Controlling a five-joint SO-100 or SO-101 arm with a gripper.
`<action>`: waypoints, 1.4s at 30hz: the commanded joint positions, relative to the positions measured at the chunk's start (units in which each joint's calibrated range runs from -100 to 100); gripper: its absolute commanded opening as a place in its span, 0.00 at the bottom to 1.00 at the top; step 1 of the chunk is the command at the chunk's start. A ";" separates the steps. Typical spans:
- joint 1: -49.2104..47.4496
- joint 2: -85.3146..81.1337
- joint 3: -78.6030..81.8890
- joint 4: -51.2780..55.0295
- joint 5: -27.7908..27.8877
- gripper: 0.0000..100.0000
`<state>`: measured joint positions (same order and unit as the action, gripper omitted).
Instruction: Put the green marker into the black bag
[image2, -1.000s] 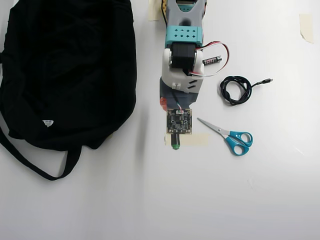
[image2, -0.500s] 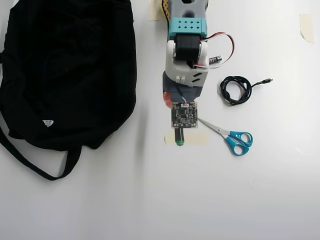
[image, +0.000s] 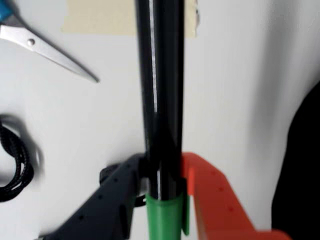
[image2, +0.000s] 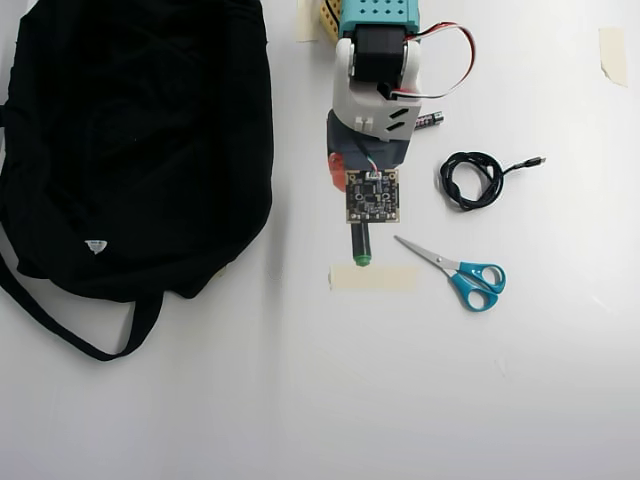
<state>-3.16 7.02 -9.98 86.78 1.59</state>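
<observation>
Green at its tip and black along the barrel, the marker (image: 162, 125) is sitting clamped in the pincer (image: 162, 187), one dark finger and one orange finger pressing on either side just above the green end at the bottom centre of the wrist view. In the overhead view the marker (image2: 360, 246) is poking out below the camera board at centre frame, its green tip now just above the tape strip (image2: 373, 278); a second ago that tip was lying over the strip, and the arm has been drawing back toward the top of the frame since. That suggests the marker is being lifted clear of the bench (image2: 400, 400), so the grasp looks done and the carry to the bag (image2: 130, 140) is what is left. The bag is filling the upper left, well apart from the marker.

The wrist view is showing the grip itself, which the arm is hiding from above; it is catching only a dark edge of the bag (image: 300, 175) at right. The overhead view is giving the whole layout: scissors (image2: 455, 268) right of the tape, cable (image2: 470, 180) further up right.
</observation>
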 joint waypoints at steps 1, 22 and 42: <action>-0.13 -4.86 0.91 -0.47 -0.28 0.02; 6.82 -12.58 4.59 -0.47 -0.28 0.02; 24.92 -12.58 3.61 -0.47 -0.28 0.02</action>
<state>16.90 -2.53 -5.11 86.78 1.64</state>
